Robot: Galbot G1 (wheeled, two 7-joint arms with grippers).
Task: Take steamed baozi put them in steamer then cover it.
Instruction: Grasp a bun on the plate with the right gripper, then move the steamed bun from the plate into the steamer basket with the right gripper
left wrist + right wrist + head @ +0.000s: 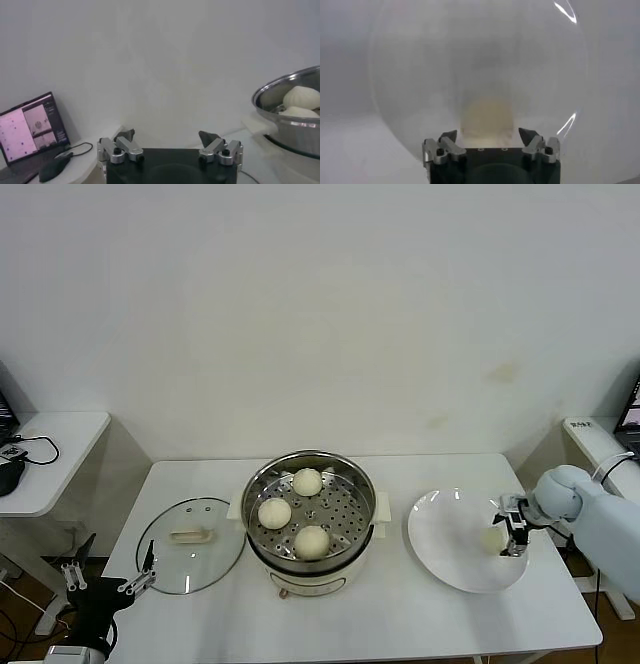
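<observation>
Three cream-white baozi (307, 481) (274, 512) (312, 541) lie in the shiny steamer (345, 509) at the table's middle. The fourth baozi (492, 538) sits on the white plate (450, 534) at the right. My right gripper (505, 536) is down at it, open, with a finger on each side of the bun. In the right wrist view the bun (487, 116) lies between the spread fingers of that gripper (488, 134), not pinched. The glass cover (190, 544) lies flat to the left of the steamer. My left gripper (108, 576) is open and empty, held well above table height off the table's left front corner.
A side table (60, 434) with cables stands at far left. The left wrist view shows a laptop (30, 127) and mouse (54, 167) there, and the steamer (290, 115) with buns. Another table edge (600, 439) stands at far right.
</observation>
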